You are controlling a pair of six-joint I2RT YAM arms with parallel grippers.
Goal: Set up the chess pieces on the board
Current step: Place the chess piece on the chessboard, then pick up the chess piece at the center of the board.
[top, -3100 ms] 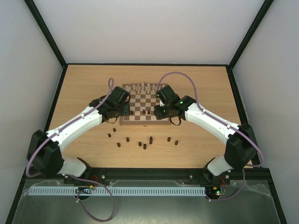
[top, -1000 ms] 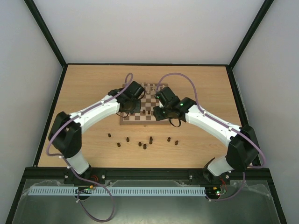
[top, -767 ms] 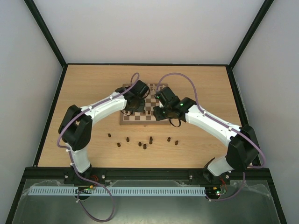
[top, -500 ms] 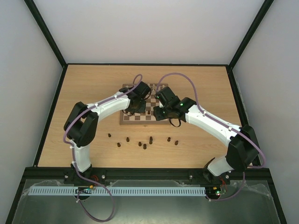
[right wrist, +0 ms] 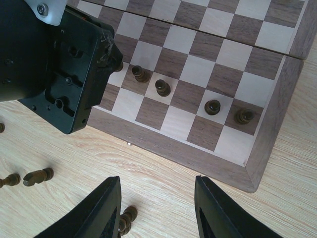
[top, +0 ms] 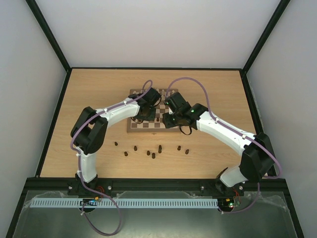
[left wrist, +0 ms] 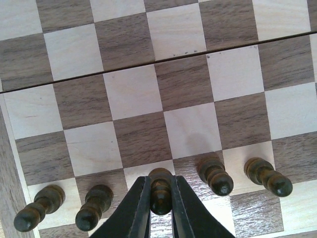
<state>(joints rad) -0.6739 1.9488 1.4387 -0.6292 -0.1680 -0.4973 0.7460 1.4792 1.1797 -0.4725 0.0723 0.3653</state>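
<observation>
A dark pawn [left wrist: 161,191] is squeezed between the two fingers of the left gripper [left wrist: 161,198], which is clenched on its sides. It sits in the board's [left wrist: 133,94] second row from the near edge. Six other pawns [left wrist: 215,176] stand in the same row, two to its left and four to its right. Whether its base touches the square cannot be told.

About three seconds earlier the left gripper hung over the board's near left corner. A second ago it was left of the board's middle, and it has since slid on to a spot over the near rows, nearer the middle. The left arm [top: 114,111] has changed shape with it: its elbow, once low near the table's [top: 89,99] left edge, now stands raised and closer in.

The right gripper [right wrist: 157,181] has hardly moved from the board's near right part. Its jaws are spread with nothing between them, over bare table just off the near border.

Eight loose pieces [top: 153,156] lie scattered on the table on the near side of the board, in the same places as before.
</observation>
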